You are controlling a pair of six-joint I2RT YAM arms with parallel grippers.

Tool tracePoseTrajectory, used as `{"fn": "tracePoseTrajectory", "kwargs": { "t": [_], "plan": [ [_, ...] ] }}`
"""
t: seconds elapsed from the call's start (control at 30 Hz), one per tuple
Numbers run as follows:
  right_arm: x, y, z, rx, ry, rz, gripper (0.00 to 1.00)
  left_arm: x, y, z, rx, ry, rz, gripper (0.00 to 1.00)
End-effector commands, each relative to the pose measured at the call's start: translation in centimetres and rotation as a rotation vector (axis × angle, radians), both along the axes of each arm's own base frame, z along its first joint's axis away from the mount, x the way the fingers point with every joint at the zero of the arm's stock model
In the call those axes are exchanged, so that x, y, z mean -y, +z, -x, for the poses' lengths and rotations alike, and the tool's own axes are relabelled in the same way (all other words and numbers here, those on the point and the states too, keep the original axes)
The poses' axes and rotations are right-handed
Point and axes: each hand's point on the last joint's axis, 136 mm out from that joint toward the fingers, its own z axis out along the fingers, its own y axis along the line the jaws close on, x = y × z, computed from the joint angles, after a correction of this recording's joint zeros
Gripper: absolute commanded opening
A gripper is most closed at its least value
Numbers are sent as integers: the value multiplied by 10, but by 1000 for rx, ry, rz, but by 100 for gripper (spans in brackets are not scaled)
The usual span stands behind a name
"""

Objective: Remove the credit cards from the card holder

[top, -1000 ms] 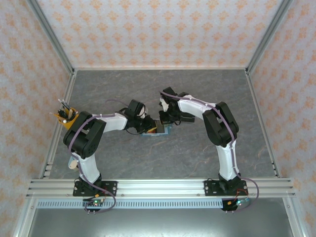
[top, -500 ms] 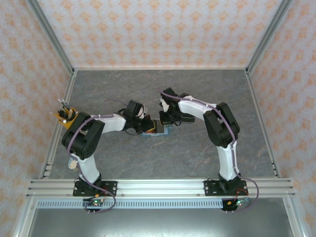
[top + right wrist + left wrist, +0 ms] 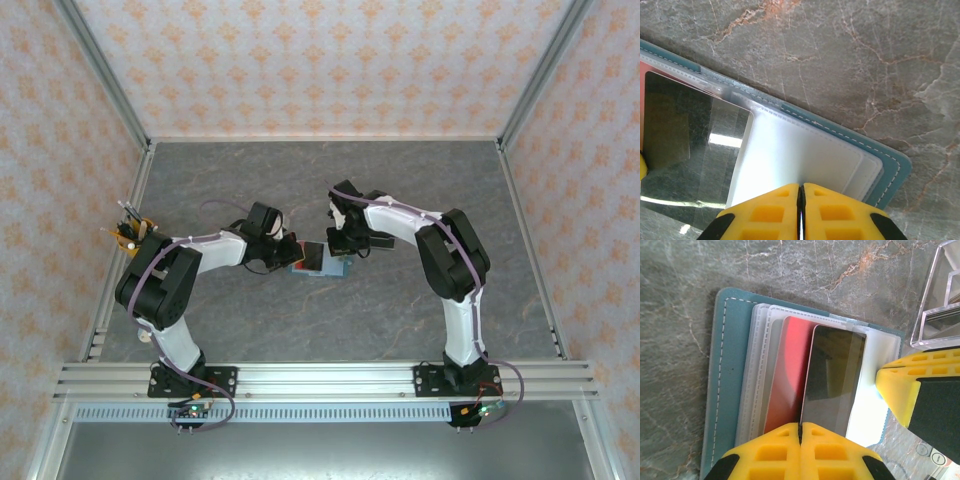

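**Card holder open at mid-table, both grippers over it**

Far left: left gripper, fingers pressed together, tips at the near end of a dark card. Cannot tell whether the card is pinched between them. The card holder lies open and flat on the grey table, centre, between the two arms. Inside, in clear sleeves: red card at left, dark card lapping over its right edge. Then right gripper, fingers slightly open, tips down on the holder's white sleeve, just right of the dark card. A clear plastic box sits near the holder's far right corner.
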Motion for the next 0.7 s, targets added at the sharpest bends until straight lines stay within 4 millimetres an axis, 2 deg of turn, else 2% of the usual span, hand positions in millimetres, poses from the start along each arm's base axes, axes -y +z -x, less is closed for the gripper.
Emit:
{"fn": "tracePoseTrajectory", "kwargs": {
  "t": [0.0, 0.17, 0.23, 0.67],
  "plan": [
    [6, 3, 11, -30, -12, 13, 11, -6, 4, 0, 15, 0, -25, 0],
    [-9, 30, 2, 48, -9, -94, 11, -7, 3, 2, 9, 0, -31, 0],
    [-15, 35, 1, 55, -6, -130, 11, -7, 2, 2, 6, 2, -32, 0],
    [-27, 0, 4, -49, 37, -102, 11, -6, 1, 2, 0, 4, -25, 0]
  ]
}}
